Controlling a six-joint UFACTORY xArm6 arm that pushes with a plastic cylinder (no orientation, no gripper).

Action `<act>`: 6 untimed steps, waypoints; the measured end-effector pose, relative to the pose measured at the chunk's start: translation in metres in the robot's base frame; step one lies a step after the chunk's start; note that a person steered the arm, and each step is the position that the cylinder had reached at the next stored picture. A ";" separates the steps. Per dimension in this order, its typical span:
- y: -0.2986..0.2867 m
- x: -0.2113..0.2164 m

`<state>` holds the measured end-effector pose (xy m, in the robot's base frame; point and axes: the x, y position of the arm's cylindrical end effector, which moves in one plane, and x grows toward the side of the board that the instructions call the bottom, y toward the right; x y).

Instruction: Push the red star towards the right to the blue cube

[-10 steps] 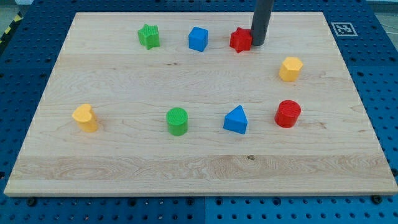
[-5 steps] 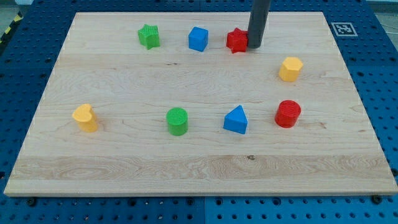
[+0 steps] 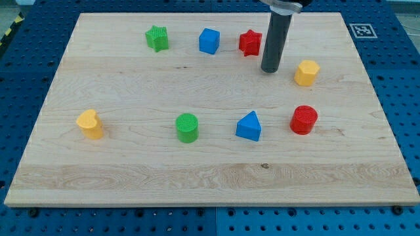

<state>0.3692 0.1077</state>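
The red star [image 3: 250, 42] sits near the view's top, a short gap to the right of the blue cube [image 3: 209, 40]. My tip [image 3: 270, 69] rests on the board below and to the right of the red star, apart from it. It stands to the left of the yellow hexagonal block [image 3: 306, 73].
A green star [image 3: 157, 38] sits left of the blue cube. A red cylinder [image 3: 304, 120], a blue triangular block [image 3: 249, 126], a green cylinder [image 3: 187, 127] and a yellow block [image 3: 90, 124] lie across the lower middle of the wooden board [image 3: 131, 177].
The red star slid a little left toward the blue cube. My tip then left the star's right side and moved down the view and slightly right.
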 end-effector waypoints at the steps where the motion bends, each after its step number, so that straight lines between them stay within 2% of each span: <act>1: -0.008 0.001; 6: -0.019 -0.002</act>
